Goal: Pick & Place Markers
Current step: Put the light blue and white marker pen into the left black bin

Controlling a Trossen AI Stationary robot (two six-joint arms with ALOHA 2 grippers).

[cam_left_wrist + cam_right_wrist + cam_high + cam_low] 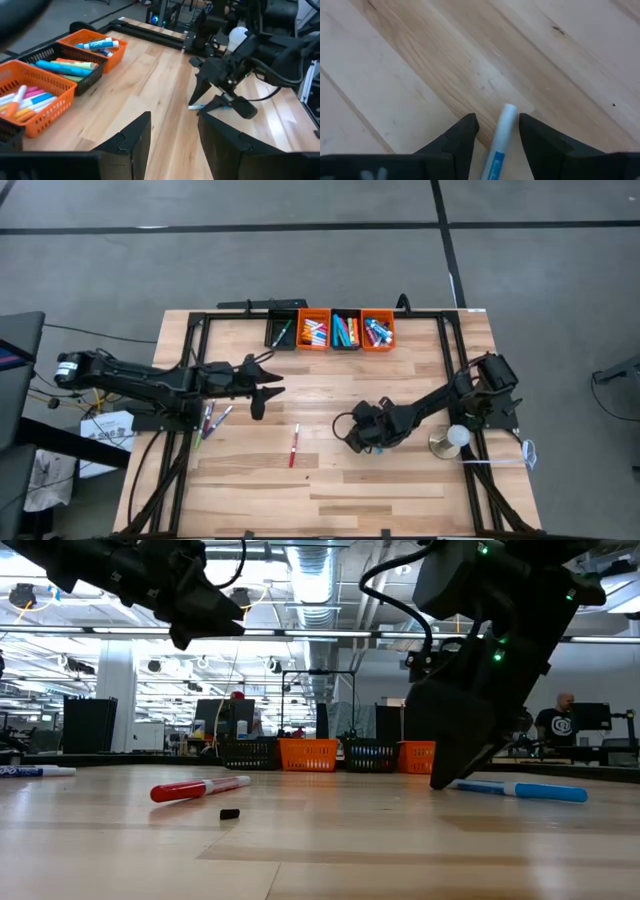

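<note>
Marker (500,140), white tip, blue body

A pale plank wooden tabletop (400,490) carries four small bins (331,330) in a row along its far edge, alternating black and orange. On the bare wood lie a red marker (294,445), a blue marker (520,789), a few markers (212,420) by the left arm, and a small black cap (229,813).

Probably lab, exposed ceiling ducts (310,580), workstations (225,720)
</note>
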